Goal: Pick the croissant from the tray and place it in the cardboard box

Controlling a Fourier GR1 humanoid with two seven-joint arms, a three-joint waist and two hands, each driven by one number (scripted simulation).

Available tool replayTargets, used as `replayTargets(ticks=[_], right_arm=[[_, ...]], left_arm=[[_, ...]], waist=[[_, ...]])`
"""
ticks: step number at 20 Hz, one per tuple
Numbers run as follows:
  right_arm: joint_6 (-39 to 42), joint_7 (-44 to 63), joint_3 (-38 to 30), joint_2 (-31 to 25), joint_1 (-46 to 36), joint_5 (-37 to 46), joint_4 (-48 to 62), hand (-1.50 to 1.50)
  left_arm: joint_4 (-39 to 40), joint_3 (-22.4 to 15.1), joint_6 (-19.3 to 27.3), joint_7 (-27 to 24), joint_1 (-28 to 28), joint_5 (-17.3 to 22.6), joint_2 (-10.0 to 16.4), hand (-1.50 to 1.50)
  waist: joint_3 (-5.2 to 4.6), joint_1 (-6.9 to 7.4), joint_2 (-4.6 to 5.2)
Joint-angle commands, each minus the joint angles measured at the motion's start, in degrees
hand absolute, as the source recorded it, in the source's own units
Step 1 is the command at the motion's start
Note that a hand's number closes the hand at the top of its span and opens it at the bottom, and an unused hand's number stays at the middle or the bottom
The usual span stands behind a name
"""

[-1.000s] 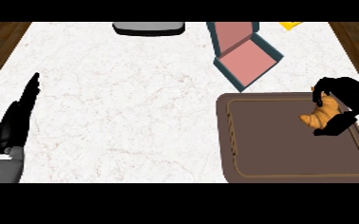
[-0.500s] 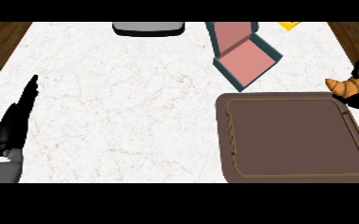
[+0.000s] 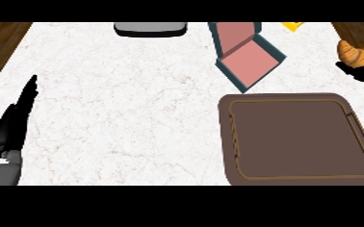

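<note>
While at white marble counter's (image 3: 128, 115) left edge, left hand (image 3: 21, 113) straight-fingered; right hand's (image 3: 352, 71) state unclear.

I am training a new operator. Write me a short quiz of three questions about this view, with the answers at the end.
1. True or false: the croissant lies on the tray.
2. In which state is the cardboard box? A) open B) closed C) upside down
3. Fill in: the left hand rests open at the view's ____ edge.

Key
1. False: it is off the tray, at the view's right edge, just above the right hand.
2. A
3. left
</note>
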Motion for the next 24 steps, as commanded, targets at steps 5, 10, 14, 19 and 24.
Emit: replayTargets(ticks=[5, 10, 14, 19, 24], right_arm=[[8.03, 8.99, 0.82, 6.49, -11.42, -3.52, -0.59, 1.50], [5.03, 14.86, 1.00, 12.87, -18.67, -2.89, 4.64, 1.50], [3.01, 19.35, 0.85, 17.32, -25.59, -2.05, 12.54, 1.50], [0.94, 17.12, -1.33, 17.88, -33.98, -1.69, 25.82, 1.50], [-6.47, 13.62, -1.77, 20.84, -34.11, 0.14, 34.18, 1.50]], left_arm=[[-2.72, -1.35, 0.18, 3.04, -0.32, -1.42, -2.31, 0.00], [-2.48, 1.16, -2.03, -0.51, 1.18, -0.56, 0.23, 0.00], [1.13, 1.10, -2.23, 0.68, -2.68, -0.90, -0.64, 0.00], [2.44, 0.51, -2.70, 0.59, -4.66, -1.37, -1.37, 0.00], [1.39, 0.79, -2.87, -0.90, -3.52, -1.42, -1.66, 0.00]], waist=[[0.02, 0.77, 0.12], [0.02, 1.38, 0.25], [0.00, 1.71, 0.55], [0.03, 3.17, 1.35], [0.05, 3.40, 1.38]])
